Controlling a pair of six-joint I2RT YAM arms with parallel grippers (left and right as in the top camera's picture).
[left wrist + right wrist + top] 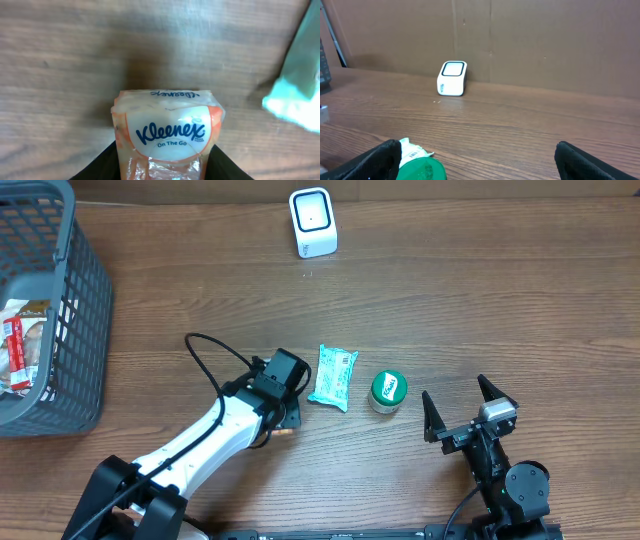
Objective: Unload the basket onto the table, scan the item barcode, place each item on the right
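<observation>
Mock shop checkout, barcode scanner, shopping basket

The Kleenex pack is orange and white, the wrapper teal.

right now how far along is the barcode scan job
Done: the left end effector is at the Kleenex pack, fingers on either side. In hand: the pack, held just above the table. Left: showing its barcode to the white scanner at the far edge. The right end effector sits open, empty.
</observation>
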